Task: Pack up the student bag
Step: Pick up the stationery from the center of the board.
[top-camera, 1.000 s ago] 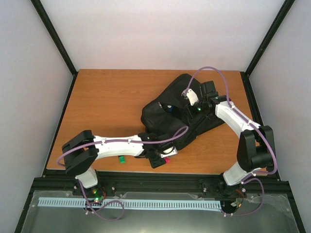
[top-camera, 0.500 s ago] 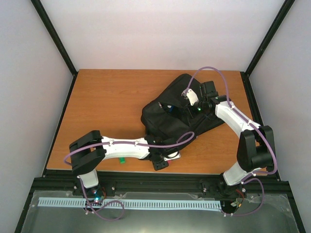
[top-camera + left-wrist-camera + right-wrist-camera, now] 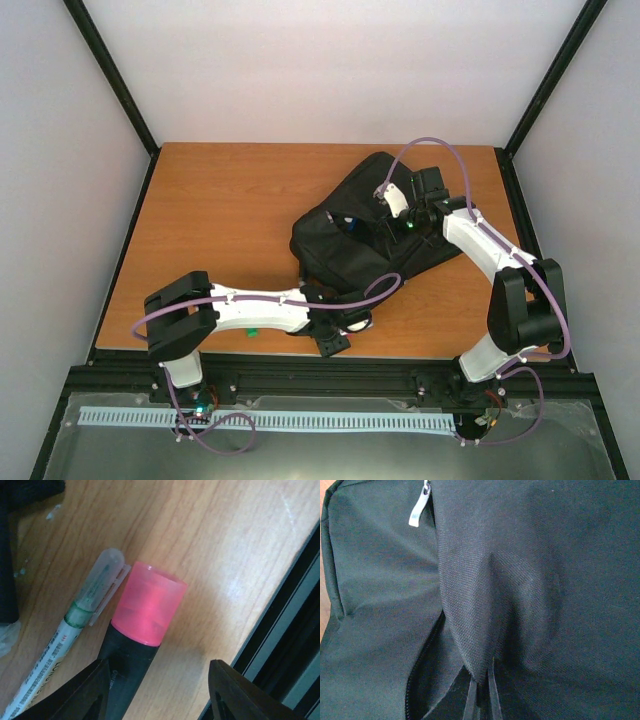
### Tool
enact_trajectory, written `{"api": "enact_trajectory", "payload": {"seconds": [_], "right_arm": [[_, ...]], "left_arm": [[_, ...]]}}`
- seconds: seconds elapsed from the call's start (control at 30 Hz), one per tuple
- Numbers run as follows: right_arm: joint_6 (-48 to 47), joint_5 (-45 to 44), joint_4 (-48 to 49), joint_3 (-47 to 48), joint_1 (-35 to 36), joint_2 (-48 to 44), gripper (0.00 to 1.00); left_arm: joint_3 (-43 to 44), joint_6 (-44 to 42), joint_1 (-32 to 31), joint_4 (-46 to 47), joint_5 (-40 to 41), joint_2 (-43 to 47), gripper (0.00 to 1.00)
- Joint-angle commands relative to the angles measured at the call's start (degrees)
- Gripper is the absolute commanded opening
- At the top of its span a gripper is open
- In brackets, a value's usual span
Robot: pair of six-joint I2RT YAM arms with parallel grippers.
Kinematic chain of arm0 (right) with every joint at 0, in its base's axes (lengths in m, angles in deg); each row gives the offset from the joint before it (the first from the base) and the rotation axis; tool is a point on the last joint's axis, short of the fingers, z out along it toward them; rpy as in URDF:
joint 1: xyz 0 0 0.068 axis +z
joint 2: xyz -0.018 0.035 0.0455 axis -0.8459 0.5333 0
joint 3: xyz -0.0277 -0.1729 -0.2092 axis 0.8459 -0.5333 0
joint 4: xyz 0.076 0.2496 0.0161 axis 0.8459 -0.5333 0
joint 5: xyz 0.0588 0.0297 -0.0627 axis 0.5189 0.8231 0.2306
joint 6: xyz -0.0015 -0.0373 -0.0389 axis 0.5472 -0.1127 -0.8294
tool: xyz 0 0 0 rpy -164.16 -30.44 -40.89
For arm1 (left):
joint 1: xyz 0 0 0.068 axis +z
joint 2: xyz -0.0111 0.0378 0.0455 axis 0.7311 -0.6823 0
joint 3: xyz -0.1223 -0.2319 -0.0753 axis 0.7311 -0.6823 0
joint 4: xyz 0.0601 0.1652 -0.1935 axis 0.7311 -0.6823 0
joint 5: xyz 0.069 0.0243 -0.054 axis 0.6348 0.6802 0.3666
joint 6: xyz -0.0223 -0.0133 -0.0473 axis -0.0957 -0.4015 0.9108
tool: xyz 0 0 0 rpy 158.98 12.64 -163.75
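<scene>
two tools are showing: the left tool [image 3: 165, 692], fingers [image 3: 87, 695] apart, is straddling one pink-capped highlighter [image 3: 145, 605] whose long axis is running out between them, with one white pen [image 3: 75, 625] lying just beside it. the right tool [image 3: 481, 700] is clamping on fabric of the one student bag [image 3: 345, 245], which is lying on the surface [image 3: 220, 210] beyond and to the right of the left tool; the left arm is sitting nearer the highlighter.
</scene>
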State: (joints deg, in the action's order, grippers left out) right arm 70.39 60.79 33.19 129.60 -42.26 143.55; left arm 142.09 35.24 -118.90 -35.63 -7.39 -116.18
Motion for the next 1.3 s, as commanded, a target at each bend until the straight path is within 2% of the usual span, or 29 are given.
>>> {"api": "enact_trajectory", "payload": {"seconds": [0.0, 0.33, 0.5, 0.7, 1.0, 1.17, 1.27], "right_arm": [[-0.79, 3.96, -0.33, 1.55, 0.65, -0.17, 0.03], [-0.87, 3.83, -0.3, 1.47, 0.65, 0.24, 0.03], [-0.83, 4.09, -0.52, 1.68, 0.66, 0.7, 0.03], [-0.92, 3.79, -0.61, 1.62, 0.6, 0.71, 0.03], [-1.14, 4.31, -0.78, 1.85, 0.58, 1.72, 0.03], [-1.03, 4.43, -0.76, 1.82, 0.64, 1.47, 0.03], [-0.92, 4.39, -0.68, 1.79, 0.63, 1.25, 0.03]], "left_arm": [[1.21, 1.9, -0.77, -1.41, 2.53, 0.46, 0.57], [-1.4, 2.14, -0.71, 1.11, 4.09, 1.82, 0.56], [-2.49, 0.14, -0.13, 0.98, 8.4, 4.3, 0.62], [-2.69, 0.14, 0.51, 0.95, 4.32, 1.47, 0.48], [-5.54, 3.57, 0.53, 1.56, 2.06, 2.54, 0.36], [-5.71, 4.01, 0.55, 1.26, 1.47, 2.62, 0.21], [-4.69, 4.08, 0.53, -0.02, 2.33, 3.85, 0.17]]}}
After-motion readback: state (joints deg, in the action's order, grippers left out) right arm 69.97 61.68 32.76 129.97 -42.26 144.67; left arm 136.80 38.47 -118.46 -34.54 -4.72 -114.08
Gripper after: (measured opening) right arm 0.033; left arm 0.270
